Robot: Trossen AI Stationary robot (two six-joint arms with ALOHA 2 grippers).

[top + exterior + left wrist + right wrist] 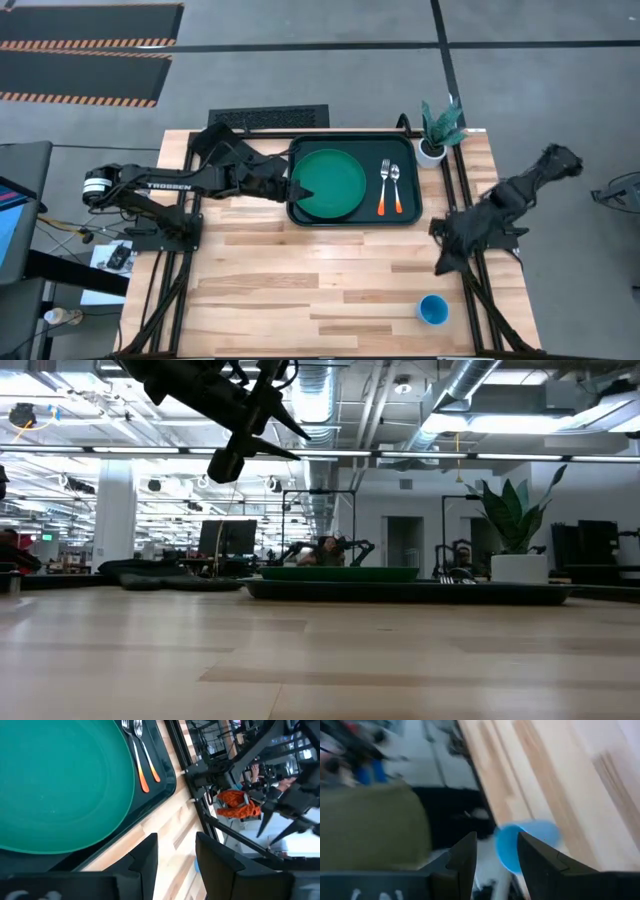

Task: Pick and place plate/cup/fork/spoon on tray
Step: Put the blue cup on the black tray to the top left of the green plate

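The green plate [330, 183] lies flat in the dark tray [412, 205] at the table's far middle. The orange-handled fork and spoon [390, 187] lie side by side in the tray, right of the plate. They also show in the left wrist view [142, 757]. My left gripper [175, 855] is open and empty above the tray's left rim, by the plate's [60, 785] left edge. The blue cup [433, 309] stands on the table near the front right. My right gripper [495, 855] is open and empty above the table, just far of the cup [525, 842].
A white pot with a green plant [437, 135] stands at the tray's far right corner. Bare wooden tabletop [300, 280] lies between the tray and the near edge. Black frame rails [470, 300] run along both sides of the table.
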